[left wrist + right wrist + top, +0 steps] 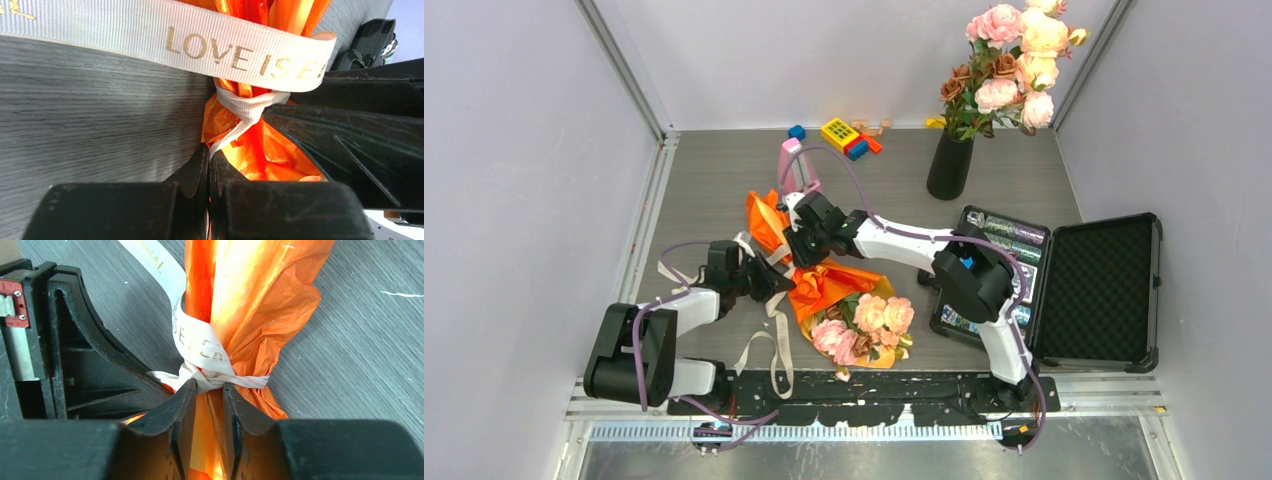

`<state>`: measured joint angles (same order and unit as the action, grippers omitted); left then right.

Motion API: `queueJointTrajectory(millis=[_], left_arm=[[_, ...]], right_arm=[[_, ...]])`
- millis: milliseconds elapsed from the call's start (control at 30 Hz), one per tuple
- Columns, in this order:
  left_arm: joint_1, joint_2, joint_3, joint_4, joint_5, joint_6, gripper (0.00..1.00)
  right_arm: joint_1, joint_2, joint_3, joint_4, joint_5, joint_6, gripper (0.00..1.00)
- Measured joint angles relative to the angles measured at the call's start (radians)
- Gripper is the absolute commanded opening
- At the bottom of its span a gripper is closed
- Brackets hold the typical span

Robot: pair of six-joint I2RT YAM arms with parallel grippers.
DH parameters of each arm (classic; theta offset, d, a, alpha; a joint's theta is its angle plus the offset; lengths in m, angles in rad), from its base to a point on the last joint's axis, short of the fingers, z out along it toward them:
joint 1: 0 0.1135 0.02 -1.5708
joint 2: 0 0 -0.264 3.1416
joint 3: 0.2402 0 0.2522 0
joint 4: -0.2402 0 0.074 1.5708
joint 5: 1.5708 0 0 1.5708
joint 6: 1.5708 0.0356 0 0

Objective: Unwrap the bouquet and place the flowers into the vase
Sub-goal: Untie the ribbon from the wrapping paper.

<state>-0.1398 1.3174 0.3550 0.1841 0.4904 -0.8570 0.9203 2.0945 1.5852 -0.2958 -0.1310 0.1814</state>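
Observation:
The bouquet [844, 300] lies on the table, its orange paper [260, 305] tied at the neck by a cream ribbon [240, 52] and its pink and peach flowers [864, 325] pointing toward the near edge. My left gripper [208, 150] is shut on a thin strand of the ribbon just below the knot [247, 105]. My right gripper [209, 387] is closing on the ribbon at the knot [210, 377], still slightly open. The two grippers [776, 283] [802, 250] stand close together at the neck. The black vase [950, 165] stands at the back right with roses in it.
A pink metronome [796, 165] stands just behind the bouquet's tail. Toy blocks [844, 135] lie along the back wall. An open black case [1094, 290] sits at the right. Loose ribbon ends [769, 345] trail toward the near edge.

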Motion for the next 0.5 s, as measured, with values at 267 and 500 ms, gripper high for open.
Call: queueJointTrajectory(millis=[267,500], left_arm=[[0.000,0.000,0.000,0.000,0.000,0.000,0.00],[0.000,0.000,0.000,-0.001,0.000,0.001,0.00]], right_arm=[[0.001,0.010,0.001,0.020,0.017,0.015,0.00],[0.003,0.010,0.009,0.018,0.046,0.017,0.00]])
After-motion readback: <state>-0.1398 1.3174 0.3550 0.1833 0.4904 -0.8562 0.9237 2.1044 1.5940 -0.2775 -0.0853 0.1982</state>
